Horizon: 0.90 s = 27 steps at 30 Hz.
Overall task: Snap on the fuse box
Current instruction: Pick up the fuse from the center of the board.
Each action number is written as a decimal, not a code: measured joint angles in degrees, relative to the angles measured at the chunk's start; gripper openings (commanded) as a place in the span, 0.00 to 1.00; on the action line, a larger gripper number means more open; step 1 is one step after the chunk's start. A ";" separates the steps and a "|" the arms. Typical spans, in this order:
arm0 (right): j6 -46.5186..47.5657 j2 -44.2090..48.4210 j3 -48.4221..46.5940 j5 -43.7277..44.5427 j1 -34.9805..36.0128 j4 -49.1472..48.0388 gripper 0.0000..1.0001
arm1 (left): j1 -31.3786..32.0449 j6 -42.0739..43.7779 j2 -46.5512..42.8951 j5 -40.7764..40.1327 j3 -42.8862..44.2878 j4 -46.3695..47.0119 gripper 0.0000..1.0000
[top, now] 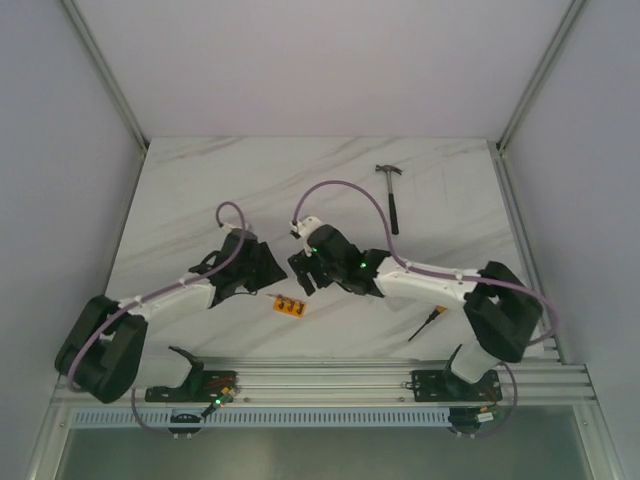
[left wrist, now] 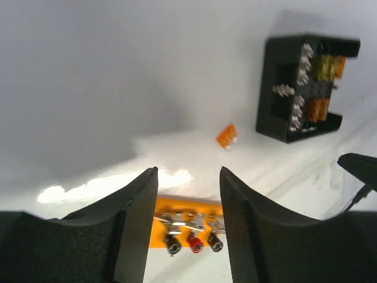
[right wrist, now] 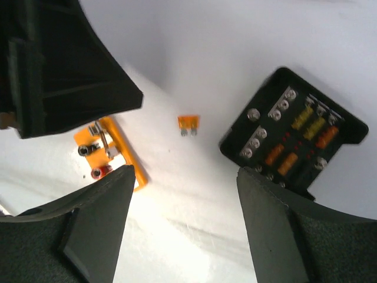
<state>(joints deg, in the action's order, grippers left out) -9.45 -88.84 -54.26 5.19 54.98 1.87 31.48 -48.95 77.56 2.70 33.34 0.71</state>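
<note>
Left wrist view, nearest first: the left gripper (left wrist: pixel 188 177) stands open with nothing between its fingers, hovering over an orange strip (left wrist: pixel 188 221) with small terminals. Beyond it a loose orange fuse (left wrist: pixel 227 137) lies flat on the tabletop (left wrist: pixel 88 88). Farther off to the right sits the fuse box (left wrist: pixel 303 88), slots up, with several fuses seated.

The right gripper (right wrist: pixel 185 177) is also open and empty. In its own view the box lies just ahead of its right finger and partly behind it, turned corner-on to the fingers. The loose fuse rests ahead between them, prongs toward the camera. So the right arm is nearer the box, and the fuse lies between both grippers.

From above, the box cannot be told apart from the dark grippers, which meet mid-tabletop, somewhat toward the near edge. I judge room tight between the wrists, with more toward the far and left edges. A screwdriver (top: pixel 428 323) lies by the near right edge and a hammer (top: pixel 392 195) toward the far right corner, both well apart.
</note>
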 measured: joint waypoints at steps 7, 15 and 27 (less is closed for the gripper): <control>-0.09 -12.11 -13.44 0.70 0.28 8.96 0.58 | -10.69 1.22 -7.76 1.75 -5.73 -0.09 0.90; -0.04 -21.75 -23.08 0.81 0.31 17.79 0.55 | -16.94 2.34 -12.66 2.05 -9.92 -0.37 1.00; -0.20 -29.49 -31.32 1.99 0.31 23.54 0.45 | -17.49 3.19 -13.22 2.80 -9.97 -0.31 1.00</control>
<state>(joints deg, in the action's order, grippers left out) -9.65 -118.32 -85.58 7.18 55.29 25.41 14.00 -45.76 64.34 5.50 23.38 0.40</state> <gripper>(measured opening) 0.475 0.998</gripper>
